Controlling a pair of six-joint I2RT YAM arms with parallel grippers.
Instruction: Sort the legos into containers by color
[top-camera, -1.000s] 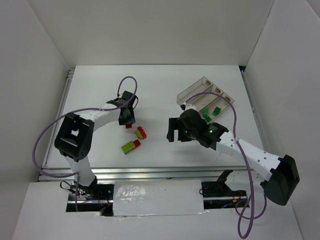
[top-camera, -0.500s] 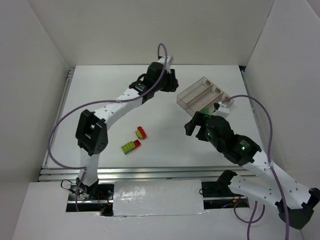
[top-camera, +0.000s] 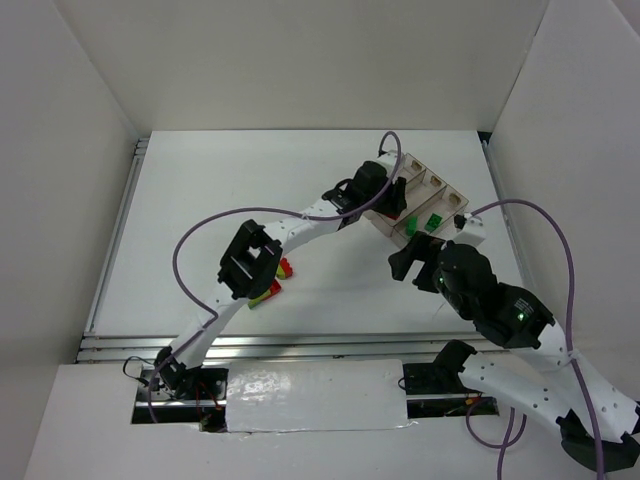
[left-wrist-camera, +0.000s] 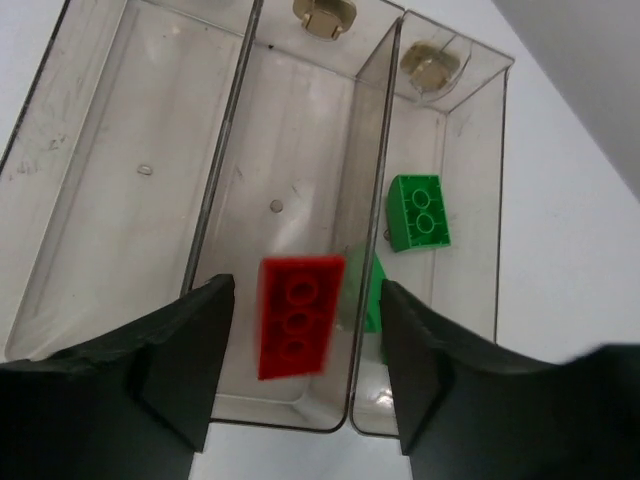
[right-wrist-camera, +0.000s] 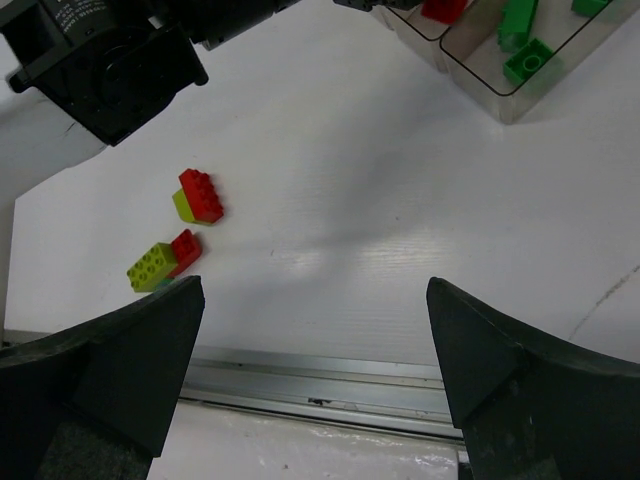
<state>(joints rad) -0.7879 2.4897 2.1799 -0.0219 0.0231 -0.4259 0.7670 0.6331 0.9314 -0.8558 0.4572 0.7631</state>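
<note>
Three clear joined containers (left-wrist-camera: 120, 190) fill the left wrist view. My left gripper (left-wrist-camera: 305, 335) hangs open over their near end. A blurred red lego (left-wrist-camera: 298, 318) lies loose between the jaws in the middle tray, touching neither finger. Three green legos (left-wrist-camera: 420, 212) lie in the right-hand tray. In the top view the left gripper (top-camera: 392, 200) is over the containers (top-camera: 447, 192). My right gripper (right-wrist-camera: 315, 335) is open and holds nothing, above bare table. A red and yellow-green lego pair (right-wrist-camera: 200, 196) and a yellow-green and red cluster (right-wrist-camera: 163, 262) lie on the table.
The two lego clusters (top-camera: 283, 268) lie beside the left arm's elbow (top-camera: 250, 262). A metal rail (right-wrist-camera: 330, 385) runs along the table's near edge. White walls close in the table on three sides.
The left arm swung from the table's left-middle across to the trays, and its jaws went from shut to open, letting go of the red lego. The right arm drew back to the right.
</note>
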